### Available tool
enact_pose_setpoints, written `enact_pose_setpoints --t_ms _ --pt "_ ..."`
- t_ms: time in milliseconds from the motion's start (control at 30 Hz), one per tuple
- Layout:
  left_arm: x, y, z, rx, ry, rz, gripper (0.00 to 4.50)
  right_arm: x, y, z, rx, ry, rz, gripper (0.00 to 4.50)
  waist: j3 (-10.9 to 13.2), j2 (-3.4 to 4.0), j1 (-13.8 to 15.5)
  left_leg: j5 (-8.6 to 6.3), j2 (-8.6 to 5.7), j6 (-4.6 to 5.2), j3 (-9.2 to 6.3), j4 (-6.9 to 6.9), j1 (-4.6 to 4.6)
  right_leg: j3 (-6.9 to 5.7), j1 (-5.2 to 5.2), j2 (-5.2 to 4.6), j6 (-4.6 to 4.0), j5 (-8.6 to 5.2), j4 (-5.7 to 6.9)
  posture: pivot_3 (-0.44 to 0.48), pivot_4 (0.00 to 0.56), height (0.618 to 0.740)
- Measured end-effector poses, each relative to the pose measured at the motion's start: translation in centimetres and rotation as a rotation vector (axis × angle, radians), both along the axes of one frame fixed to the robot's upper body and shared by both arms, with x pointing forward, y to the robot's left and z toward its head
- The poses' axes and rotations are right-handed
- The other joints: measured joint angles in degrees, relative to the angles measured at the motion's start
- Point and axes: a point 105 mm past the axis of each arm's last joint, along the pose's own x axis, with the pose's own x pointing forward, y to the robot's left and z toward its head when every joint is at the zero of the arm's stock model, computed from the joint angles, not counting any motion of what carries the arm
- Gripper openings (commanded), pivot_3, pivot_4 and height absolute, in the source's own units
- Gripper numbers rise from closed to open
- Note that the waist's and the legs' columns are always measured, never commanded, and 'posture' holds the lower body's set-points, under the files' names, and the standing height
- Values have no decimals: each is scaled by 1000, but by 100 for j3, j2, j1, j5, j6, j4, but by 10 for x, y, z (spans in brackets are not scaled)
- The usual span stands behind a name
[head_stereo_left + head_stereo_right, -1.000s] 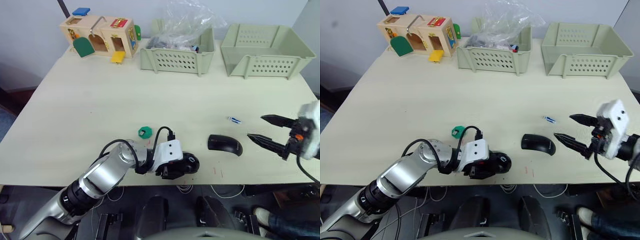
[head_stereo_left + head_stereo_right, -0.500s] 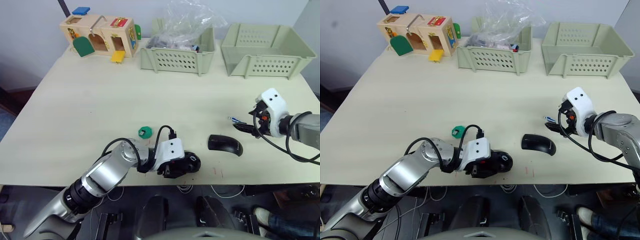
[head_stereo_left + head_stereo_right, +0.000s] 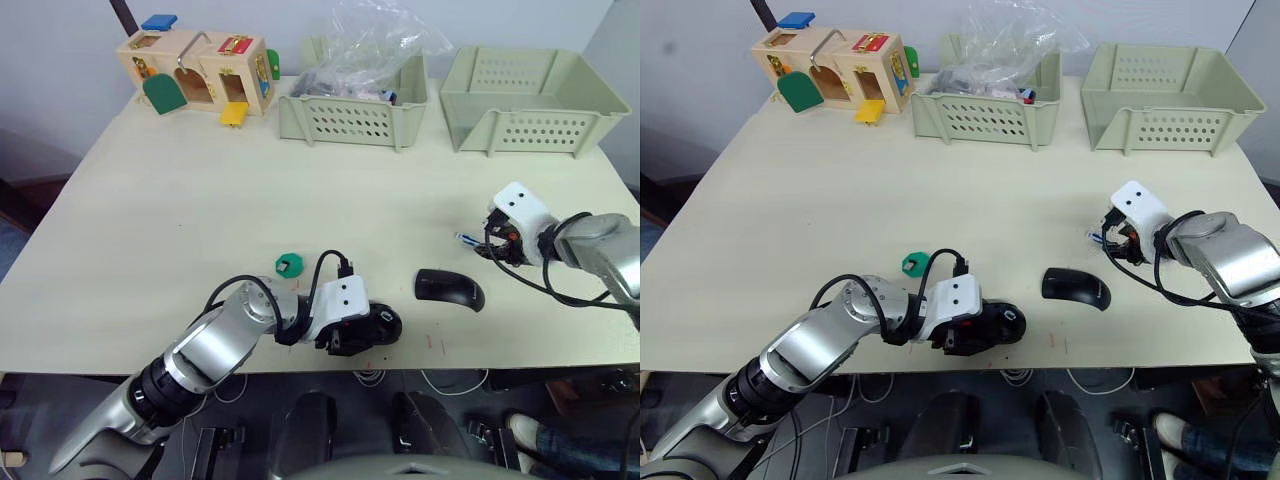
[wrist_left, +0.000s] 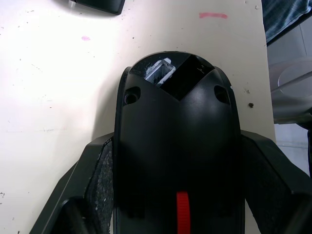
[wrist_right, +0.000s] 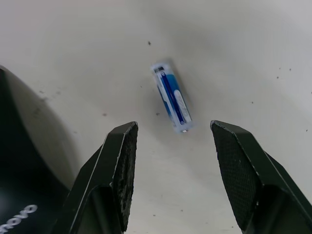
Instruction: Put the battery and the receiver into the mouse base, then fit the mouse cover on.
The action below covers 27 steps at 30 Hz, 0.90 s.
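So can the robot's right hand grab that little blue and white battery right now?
Probably yes. The right gripper is open, and the battery lies bare on the table just ahead of the gap between its fingers. The mouse cover sits off to one side, apart from the battery.

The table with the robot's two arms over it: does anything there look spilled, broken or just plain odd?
Nothing looks spilled or broken. The mouse is simply in pieces: the left gripper clamps the mouse base, the mouse cover lies apart on the table, and the battery lies loose just ahead of the open right gripper fingers. A green disc lies nearby.
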Motion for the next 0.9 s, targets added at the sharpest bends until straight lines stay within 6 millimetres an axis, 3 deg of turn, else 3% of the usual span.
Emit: enact_pose_setpoints --t_ms 133,333,900 --pt "0 0 0 0 -1 0 2969 2 2 -10 -7 38 8 2506 0 1 0 0 0 0 1 0 0 0 0 0 0 0 0 0 150 740" --pt "0 -1 0 -2 -3 -2 2969 12 7 -12 5 28 13 2506 0 1 1 0 0 0 0 0 -1 0 0 0 2 2 0 0 150 740" --pt "1 -1 0 -2 -8 -4 2969 14 6 -14 19 23 -1 2506 1 1 -2 0 0 0 0 0 0 0 0 0 4 3 0 0 150 740"
